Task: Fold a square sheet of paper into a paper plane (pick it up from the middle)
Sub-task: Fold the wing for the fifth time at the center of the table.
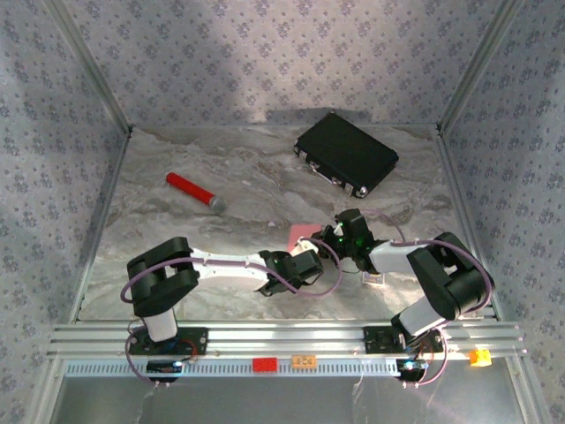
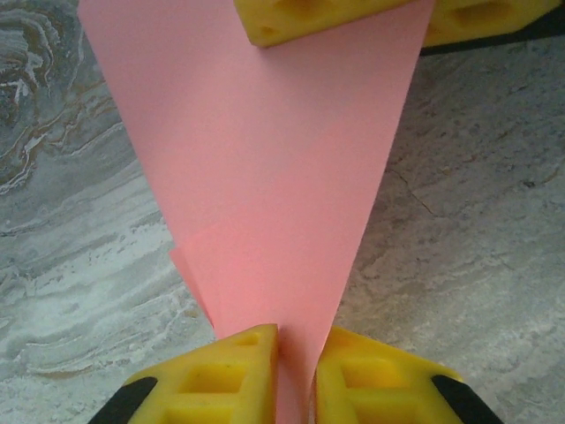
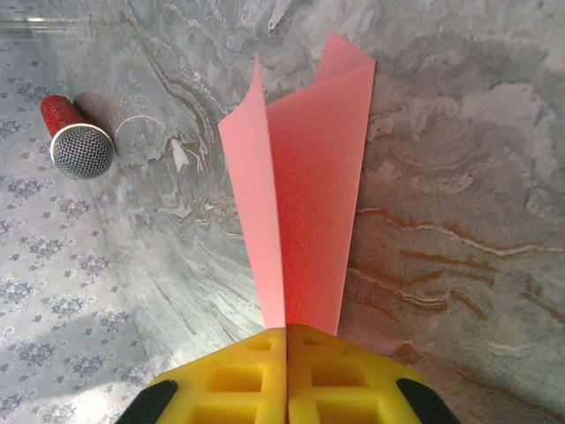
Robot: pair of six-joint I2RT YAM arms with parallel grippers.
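Pink paper plane point(image 3: 305, 203), between left gripper's fingers, pinched by right gripper point(image 3: 286, 375)

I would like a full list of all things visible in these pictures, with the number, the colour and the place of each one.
folded salmon-pink sheet of paper: one, salmon pink, table centre, held by the right arm.
flat black rectangular case: one, black, far right of table.
red cylinder with grey mesh cap: one, red and grey, lying far left.
small printed card: one, pale, near right.
marble-patterned table: one, grey.
left arm: one, white and black; yellow left fingers slightly open around the paper.
right arm: one, white and black; yellow right fingers shut on the paper.
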